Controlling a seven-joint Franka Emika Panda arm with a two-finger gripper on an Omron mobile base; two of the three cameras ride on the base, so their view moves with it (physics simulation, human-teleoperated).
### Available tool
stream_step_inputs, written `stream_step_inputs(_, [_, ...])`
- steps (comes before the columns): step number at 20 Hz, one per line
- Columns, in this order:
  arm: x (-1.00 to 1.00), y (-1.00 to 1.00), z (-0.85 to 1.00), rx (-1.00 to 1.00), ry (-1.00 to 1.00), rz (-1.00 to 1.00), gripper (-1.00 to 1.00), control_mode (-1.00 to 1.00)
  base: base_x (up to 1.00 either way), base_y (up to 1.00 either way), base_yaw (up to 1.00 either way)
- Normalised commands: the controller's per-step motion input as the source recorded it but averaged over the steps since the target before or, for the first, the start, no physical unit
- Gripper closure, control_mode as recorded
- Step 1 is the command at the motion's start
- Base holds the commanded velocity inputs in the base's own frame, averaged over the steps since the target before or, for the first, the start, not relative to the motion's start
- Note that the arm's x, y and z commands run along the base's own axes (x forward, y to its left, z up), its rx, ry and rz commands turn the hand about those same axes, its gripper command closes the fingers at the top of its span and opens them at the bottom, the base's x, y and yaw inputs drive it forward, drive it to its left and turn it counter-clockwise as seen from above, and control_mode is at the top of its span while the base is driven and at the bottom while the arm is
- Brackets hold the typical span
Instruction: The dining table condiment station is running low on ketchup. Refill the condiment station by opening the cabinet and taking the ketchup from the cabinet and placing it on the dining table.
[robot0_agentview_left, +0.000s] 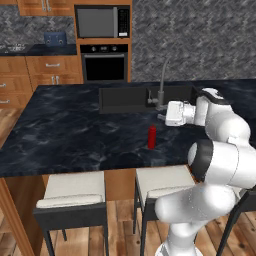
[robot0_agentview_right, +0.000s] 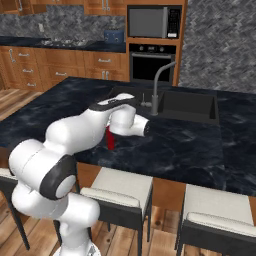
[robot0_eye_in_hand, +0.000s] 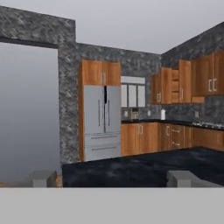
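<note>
Your gripper (robot0_eye_in_hand: 112, 178) is released, jaws spread wide; the small red ketchup squeeze bottle (robot0_agentview_left: 151, 137) stands upright on the black marble dining table (robot0_agentview_left: 75, 130), below the jaws, untouched

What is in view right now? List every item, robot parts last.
ketchup: one, red, upright on the dining table's near half, free of the tool
dining table: one, black veined top
sink: one, black, inset in the table
faucet: one, grey, beside the sink
stools: three, pale seats, at the table's near edge
microwave: one, silver, above the oven
oven: one, black, built in
toaster: one, blue, back counter
fridge: one, silver, far wall
cabinets: many, brown, one with an open door
tool: one, open, above the table, right of the ketchup
</note>
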Motion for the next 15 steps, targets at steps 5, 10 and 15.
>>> stream_step_inputs(5, [-0.46, 0.38, 0.38, -0.12, 0.16, -0.31, -1.00, -1.00, 0.00, 0.00, 0.00])
stream_step_inputs(10, [-0.42, 0.31, 0.42, -0.15, 0.18, -0.33, -1.00, -1.00, 0.00, 0.00, 0.00])
stream_step_inputs(15, [-0.41, 0.23, 0.42, -0.14, 0.20, -0.34, -1.00, -1.00, 0.00, 0.00, 0.00])
